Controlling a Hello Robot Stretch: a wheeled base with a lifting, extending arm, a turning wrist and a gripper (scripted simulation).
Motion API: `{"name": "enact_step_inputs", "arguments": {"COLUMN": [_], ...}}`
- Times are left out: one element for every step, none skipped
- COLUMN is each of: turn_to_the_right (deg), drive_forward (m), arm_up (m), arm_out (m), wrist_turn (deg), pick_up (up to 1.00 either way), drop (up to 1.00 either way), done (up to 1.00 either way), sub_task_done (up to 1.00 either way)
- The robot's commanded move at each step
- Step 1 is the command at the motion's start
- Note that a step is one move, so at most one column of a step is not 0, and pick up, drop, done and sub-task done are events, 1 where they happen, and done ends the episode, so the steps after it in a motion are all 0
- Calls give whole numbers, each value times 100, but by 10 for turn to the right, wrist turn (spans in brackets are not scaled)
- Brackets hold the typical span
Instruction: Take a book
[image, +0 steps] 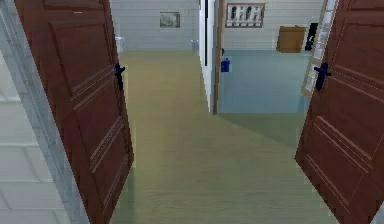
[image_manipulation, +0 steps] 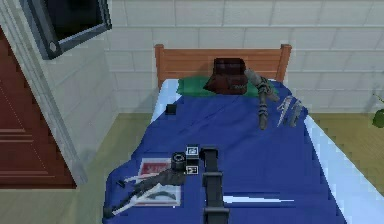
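In the arm side view a flat rectangular book with a white and red cover lies on the near left part of the blue bed. The dark arm rises from the bottom edge to two white marked squares. Left of them the gripper stretches over the book's near side, its thin fingers pointing toward the bed's left edge. Because the book lies on the blanket right at the gripper, I cannot tell whether it holds anything.
A dark red bag sits by the wooden headboard, with a bat-like stick, grey items and a green pillow nearby. The forward view has brown doors flanking a hallway, with a white partition.
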Motion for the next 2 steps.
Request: {"name": "enact_step_inputs", "arguments": {"turn_to_the_right": [0,0], "drive_forward": [0,0], "arm_up": [0,0], "arm_out": [0,0], "wrist_turn": [450,360], "pick_up": [0,0], "drop": [0,0], "done": [0,0], "sub_task_done": [0,0]}}
